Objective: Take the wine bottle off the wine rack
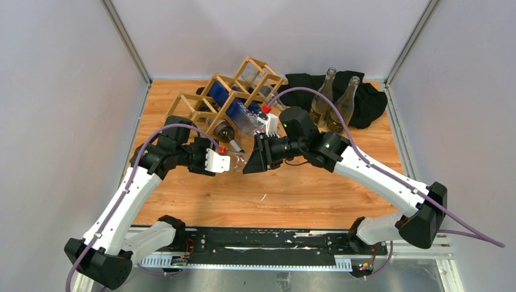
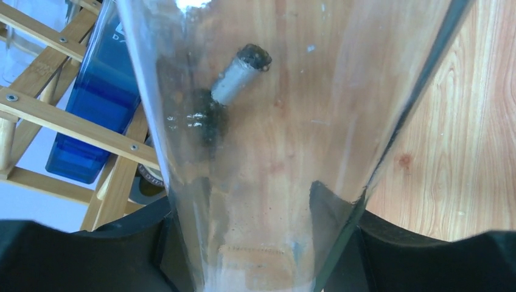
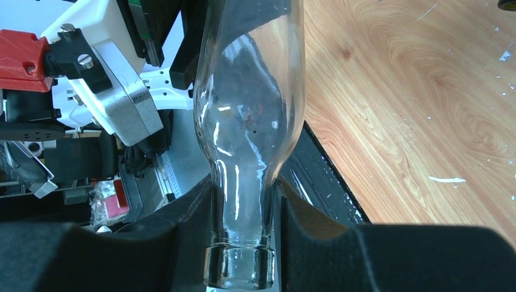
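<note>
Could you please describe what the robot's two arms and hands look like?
The left arm and right arm have white link shells with black joint housings. A purple cable runs along each. The left hand and right hand have broad black fingers, and behind them sits a white block with a small red part.

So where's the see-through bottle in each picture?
Top external: clear bottle in the centre, between left end effector and right end effector.
Left wrist: bottle fills the middle.
Right wrist: bottle in the middle, neck at the bottom edge.
Shared landmark: wooden table.
</note>
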